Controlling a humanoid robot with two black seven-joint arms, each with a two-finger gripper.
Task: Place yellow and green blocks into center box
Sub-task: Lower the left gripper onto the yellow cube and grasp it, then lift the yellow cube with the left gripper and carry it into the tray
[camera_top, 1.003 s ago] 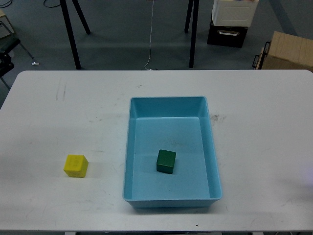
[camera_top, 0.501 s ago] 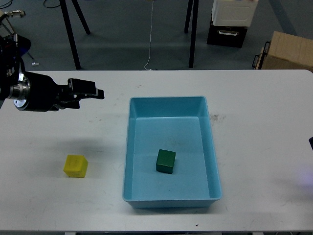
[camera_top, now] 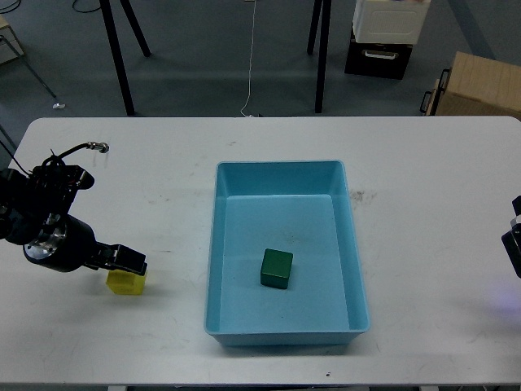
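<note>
left pincer (camera_top: 130, 262) over yellow block (camera_top: 126, 283)

The box (camera_top: 284, 254) sits at the middle of the table (camera_top: 423, 212), with one block (camera_top: 276, 269) inside it, on its floor toward the near end. A second block (camera_top: 125, 282) lies on the table well to the left of the box, and the left gripper (camera_top: 129, 261) is directly over it. The right gripper (camera_top: 514, 244) shows only at the far right edge, well apart from the box.

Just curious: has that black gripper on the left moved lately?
Yes. The left gripper dropped from high above the table to the yellow block.
</note>
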